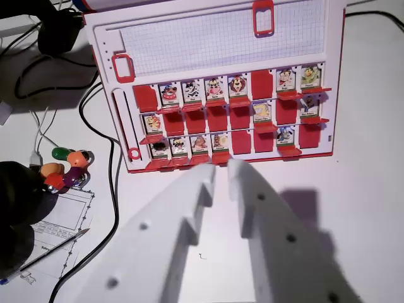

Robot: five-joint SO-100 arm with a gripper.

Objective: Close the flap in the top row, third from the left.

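Looking down from my wrist, I see a plain white worktop (pixel 372 189) filling the view, with a red and white plastic guessing-game board (pixel 218 88) lying flat across the upper half. The board carries a pale gridded panel (pixel 214 35) on its far part and three rows of small hinged flaps nearer to me. Most flaps stand up showing cartoon faces; several lie flat as bare red squares. In the top row as it appears here, the third flap from the wrist view's left, an upright card with a cartoon face (pixel 214 88), stands between two other raised cards.

My white printed end effector (pixel 221 172) reaches in from the bottom edge, its two fingers a little apart with nothing between them, tips just short of the board's near red rim.

Black cables (pixel 113 183) curl along the wrist view's left. Beside them sit a printed paper sheet (pixel 60 218), a cluster of small colourful toy figures (pixel 68 167) and a pen (pixel 53 249).
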